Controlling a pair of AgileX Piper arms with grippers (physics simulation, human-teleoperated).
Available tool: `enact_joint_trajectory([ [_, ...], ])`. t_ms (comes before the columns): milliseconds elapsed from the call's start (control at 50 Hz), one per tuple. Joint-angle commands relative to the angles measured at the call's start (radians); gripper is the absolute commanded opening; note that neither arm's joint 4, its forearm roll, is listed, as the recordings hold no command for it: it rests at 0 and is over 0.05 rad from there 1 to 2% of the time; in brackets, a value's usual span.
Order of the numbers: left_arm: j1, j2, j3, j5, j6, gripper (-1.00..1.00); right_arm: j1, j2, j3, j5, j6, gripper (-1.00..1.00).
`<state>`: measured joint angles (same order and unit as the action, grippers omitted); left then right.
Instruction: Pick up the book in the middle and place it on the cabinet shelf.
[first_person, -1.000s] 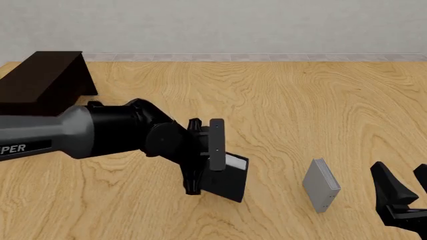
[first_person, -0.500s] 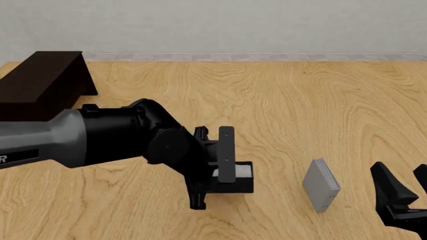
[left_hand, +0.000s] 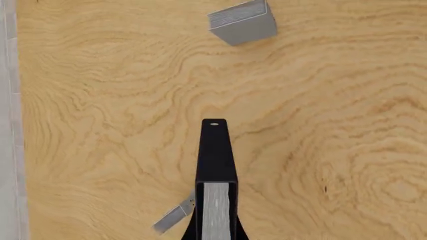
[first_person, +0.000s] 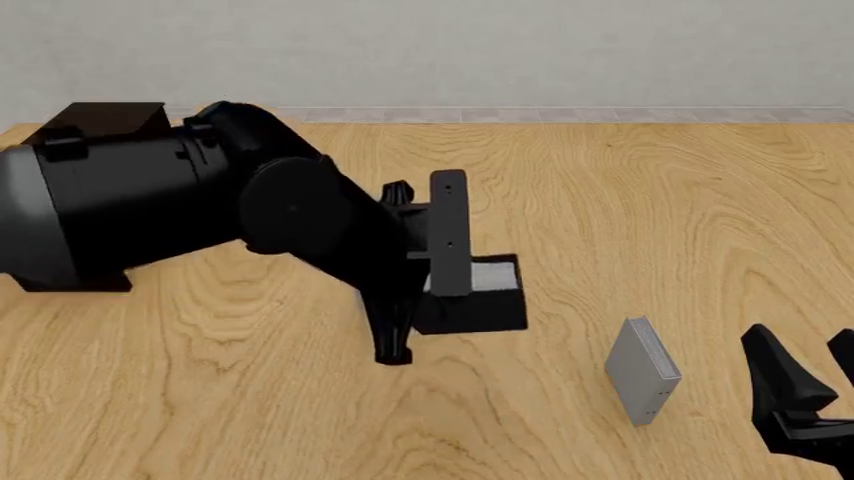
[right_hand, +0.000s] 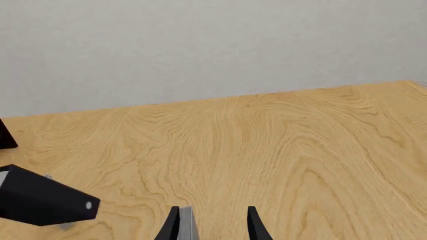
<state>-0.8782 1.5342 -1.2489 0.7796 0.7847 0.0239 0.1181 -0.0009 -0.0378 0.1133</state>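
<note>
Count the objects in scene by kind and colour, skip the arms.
black book: 1
grey books: 2
cabinet: 1
total: 4

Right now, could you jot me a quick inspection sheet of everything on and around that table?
Surface: wooden table, light grain, bare patches all round.
Job's things: black book clamped in the left gripper, lifted off the table; cabinet shelf at the far left, mostly hidden behind the arm.
Clutter: a thin grey book standing upright near the right gripper; another grey book partly hidden under the held book.
Grippers: left shut on the book; right gripper open, holding nothing.
Cables: nothing seen.
Surroundings: plain pale wall behind the table.
</note>
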Motion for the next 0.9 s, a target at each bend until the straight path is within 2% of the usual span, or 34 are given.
enact_joint_trajectory([
  [20,0.019,-0.046,-0.107,0.059,0.029,-1.0,-0.001,-0.001,0.0,0.0,-0.001,1.0],
  [40,0.022,-0.049,-0.108,0.061,0.03,-1.0,-0.001,-0.001,0.0,0.0,-0.001,1.0],
  [100,0.062,-0.086,-0.059,0.008,0.107,-1.0,-0.001,0.0,0.0,-0.001,-0.001,1.0],
  [140,0.069,-0.096,-0.055,-0.005,0.114,-1.0,-0.001,0.001,0.0,-0.003,-0.001,1.0],
  [200,0.029,-0.133,-0.048,-0.005,0.101,-1.0,-0.001,0.002,0.001,-0.004,-0.001,1.0],
  [300,0.064,-0.185,-0.024,-0.032,0.149,-1.0,-0.001,0.002,0.0,-0.003,-0.004,1.0],
  [380,0.081,-0.198,-0.041,-0.034,0.148,-1.0,-0.001,0.006,0.001,-0.008,-0.005,1.0],
  [420,0.145,-0.215,-0.042,-0.038,0.188,-1.0,-0.002,0.008,0.001,-0.011,-0.006,1.0],
  [480,0.182,-0.222,-0.037,-0.052,0.209,-1.0,-0.003,0.011,0.001,-0.014,-0.008,1.0],
  [520,0.237,-0.233,-0.012,-0.083,0.25,-1.0,-0.004,0.017,0.001,-0.02,-0.008,1.0],
  [600,0.307,-0.239,-0.01,-0.117,0.267,-1.0,-0.004,0.028,0.001,-0.03,-0.009,1.0],
  [680,0.383,-0.259,0.023,-0.178,0.324,-1.0,-0.004,0.032,0.001,-0.034,-0.009,1.0],
  [760,0.422,-0.266,0.053,-0.218,0.357,-1.0,-0.005,0.037,0.001,-0.038,-0.009,1.0],
  [820,0.432,-0.275,0.067,-0.222,0.348,-1.0,-0.006,0.038,0.001,-0.041,-0.01,1.0],
  [900,0.531,-0.293,0.141,-0.335,0.452,-1.0,-0.006,0.014,0.001,-0.018,-0.011,1.0],
])
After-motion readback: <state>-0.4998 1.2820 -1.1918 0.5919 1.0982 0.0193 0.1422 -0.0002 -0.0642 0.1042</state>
